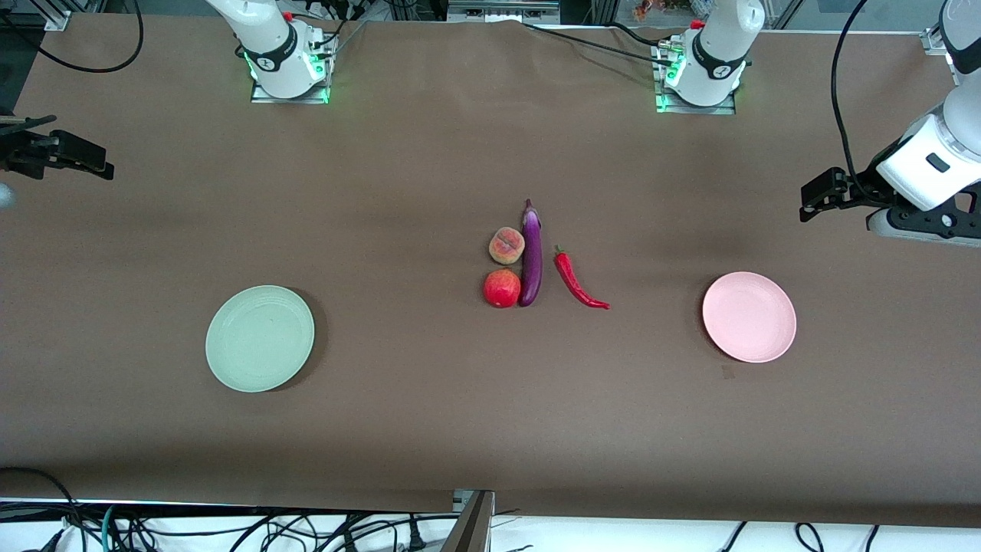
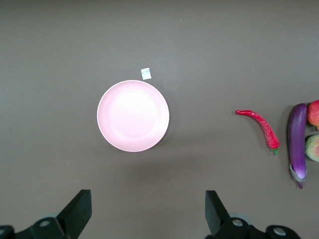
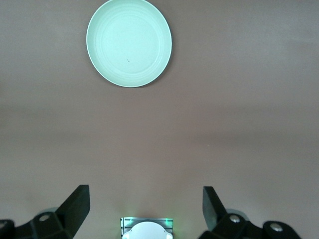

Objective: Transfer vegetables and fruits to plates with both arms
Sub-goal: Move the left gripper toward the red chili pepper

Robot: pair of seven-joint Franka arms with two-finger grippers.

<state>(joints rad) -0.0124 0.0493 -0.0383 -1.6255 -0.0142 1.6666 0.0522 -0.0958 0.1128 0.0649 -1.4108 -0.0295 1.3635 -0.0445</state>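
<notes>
In the middle of the table lies a purple eggplant [image 1: 530, 261]. A peach [image 1: 506, 244] and a red apple [image 1: 501, 288] sit beside it toward the right arm's end, and a red chili [image 1: 576, 282] lies toward the left arm's end. The green plate [image 1: 260, 338] and the pink plate [image 1: 749, 316] are both bare. My left gripper [image 1: 814, 201] [image 2: 148, 211] hangs open over the table's left-arm end, holding nothing. My right gripper [image 1: 77, 157] [image 3: 144, 206] hangs open over the right-arm end, also holding nothing.
The two arm bases [image 1: 290, 61] [image 1: 701, 69] stand along the table's edge farthest from the front camera. A small paper tag [image 2: 145, 73] lies on the brown cloth beside the pink plate. Cables [image 1: 230, 529] trail below the table's near edge.
</notes>
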